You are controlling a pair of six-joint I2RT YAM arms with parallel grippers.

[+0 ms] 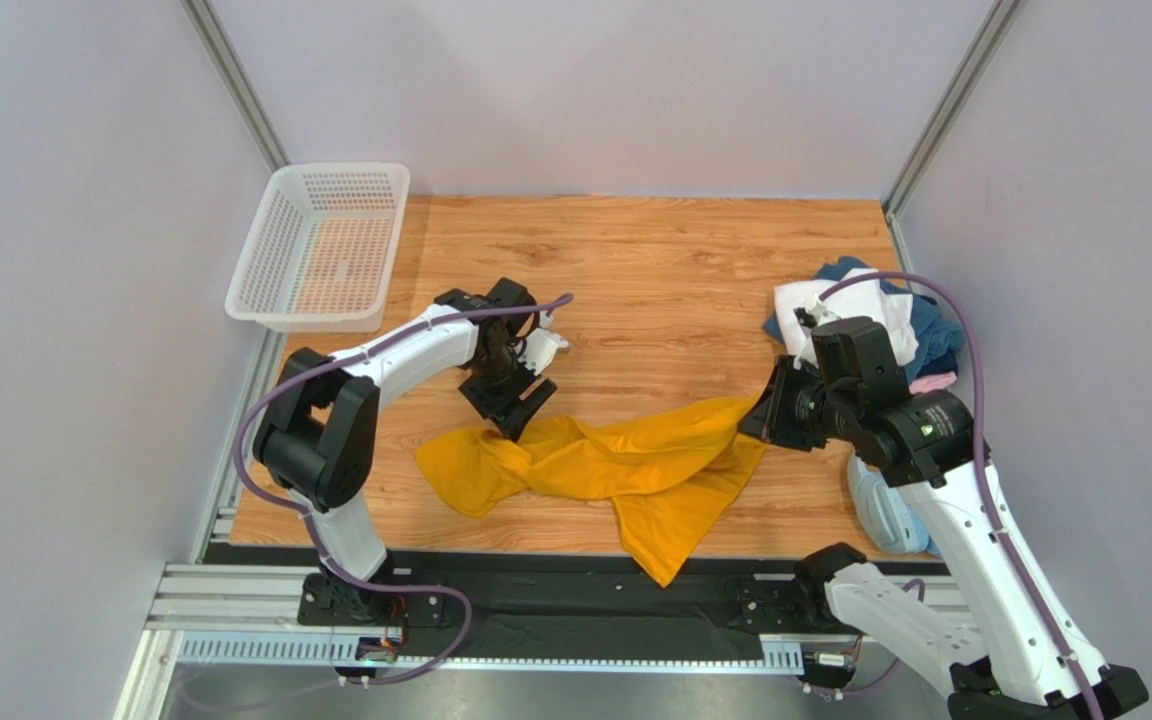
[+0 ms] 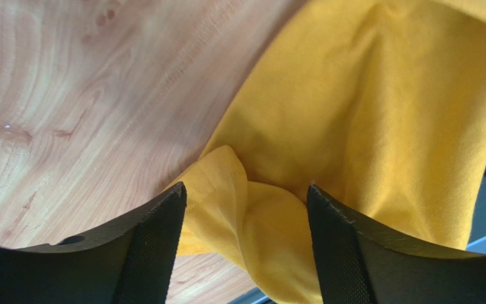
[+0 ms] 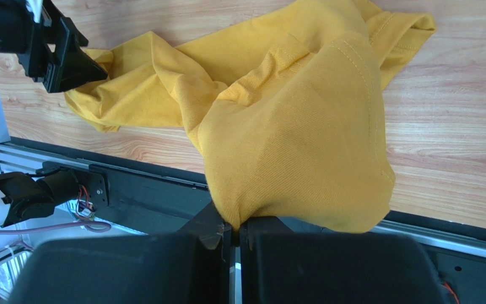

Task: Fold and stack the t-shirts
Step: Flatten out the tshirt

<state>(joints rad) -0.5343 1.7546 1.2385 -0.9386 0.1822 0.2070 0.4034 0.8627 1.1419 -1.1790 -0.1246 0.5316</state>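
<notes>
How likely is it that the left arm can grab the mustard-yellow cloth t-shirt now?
Probably yes: the left gripper hangs open over a bunched fold of the mustard-yellow t-shirt, nothing between.

- Across the front middle of the table (image 1: 657, 270), running left to right: single t-shirt (image 1: 612, 465).
- Over its left end: left gripper (image 1: 515, 405), jaws apart astride a fold.
- At its right end: right gripper (image 1: 760, 420), clamped on the cloth.
- Back right, behind the right gripper: pile of t-shirts (image 1: 898, 323).
- Front right, near the table edge: folded t-shirt.
- Back left corner, partly past the table's left edge: basket (image 1: 274, 278).
</notes>
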